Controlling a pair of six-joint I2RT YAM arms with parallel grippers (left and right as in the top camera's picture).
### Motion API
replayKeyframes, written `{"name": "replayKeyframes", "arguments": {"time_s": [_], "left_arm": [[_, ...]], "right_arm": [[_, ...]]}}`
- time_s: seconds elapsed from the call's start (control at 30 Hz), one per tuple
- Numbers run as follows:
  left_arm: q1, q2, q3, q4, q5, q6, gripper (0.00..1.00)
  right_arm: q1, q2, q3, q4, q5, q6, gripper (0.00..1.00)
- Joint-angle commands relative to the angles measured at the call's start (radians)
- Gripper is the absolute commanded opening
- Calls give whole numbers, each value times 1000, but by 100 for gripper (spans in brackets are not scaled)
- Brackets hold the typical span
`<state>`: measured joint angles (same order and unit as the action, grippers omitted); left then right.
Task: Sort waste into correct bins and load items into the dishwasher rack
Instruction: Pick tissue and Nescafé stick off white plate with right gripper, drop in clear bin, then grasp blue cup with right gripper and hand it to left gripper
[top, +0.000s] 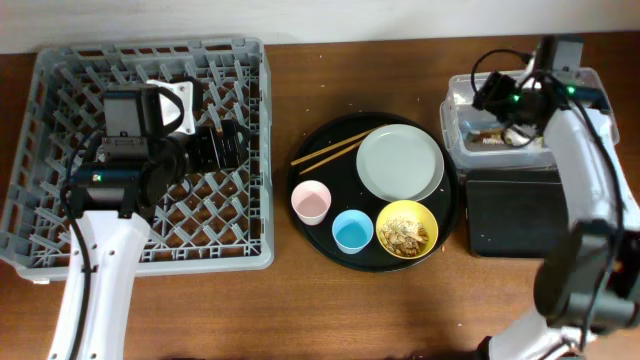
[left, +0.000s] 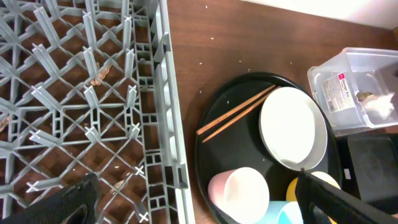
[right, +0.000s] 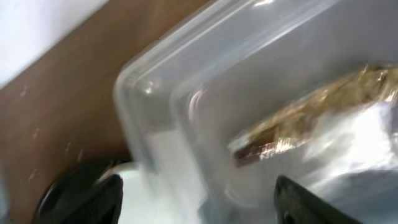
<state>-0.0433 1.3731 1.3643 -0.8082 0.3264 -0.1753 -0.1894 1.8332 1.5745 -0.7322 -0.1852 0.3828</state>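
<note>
The grey dishwasher rack fills the left and holds no dishes. My left gripper hovers open and empty over the rack's right side. The round black tray carries the plate, chopsticks, pink cup, blue cup and the yellow bowl with food scraps. My right gripper hangs open and empty over the clear tub. The brown-gold wrapper lies inside the tub, and the white napkin lies beside it.
The shallow black rectangular tray sits just in front of the clear tub, touching it. Bare wooden table separates the rack from the round tray. Small crumbs lie on the rack's base.
</note>
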Motion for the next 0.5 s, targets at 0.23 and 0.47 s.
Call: {"name": "replayKeyframes", "arguments": {"time_s": [0.23, 0.47], "left_arm": [[2, 2, 14, 2, 10, 13, 99], [2, 2, 14, 2, 36, 8, 99]], "right_arm": [[451, -320, -76, -500, -70, -98, 52], [641, -141, -374, -210, 39, -53, 45]]}}
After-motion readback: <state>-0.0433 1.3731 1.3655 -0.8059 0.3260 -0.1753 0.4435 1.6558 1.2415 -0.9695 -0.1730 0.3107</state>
